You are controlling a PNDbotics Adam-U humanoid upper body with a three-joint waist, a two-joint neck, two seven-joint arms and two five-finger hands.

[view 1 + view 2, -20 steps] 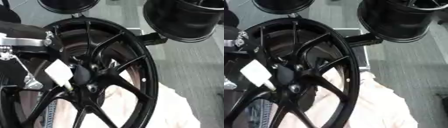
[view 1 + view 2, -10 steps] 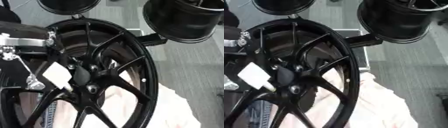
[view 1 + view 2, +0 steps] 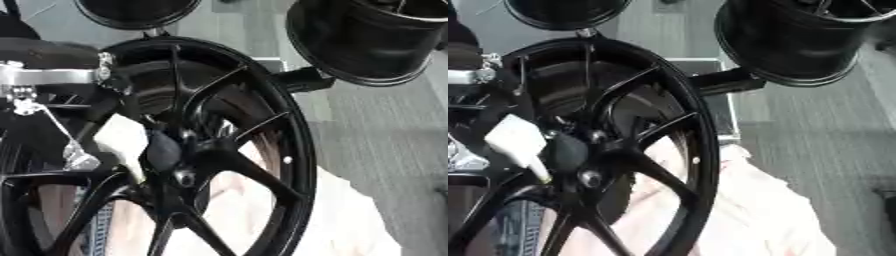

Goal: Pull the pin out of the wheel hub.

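The wheel hub (image 3: 188, 165) is cut off at the bottom and left edges. The left arm (image 3: 48, 75) is seen only in part, its hand in front of the spokes. A white block (image 3: 516, 140) beside the hub centre cannot be identified. The pin cannot be made out.

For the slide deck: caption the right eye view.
Black spoked wheel fills the frame, a white tag-like piece beside its hub; pale cloth lies behind, two more black rims above.
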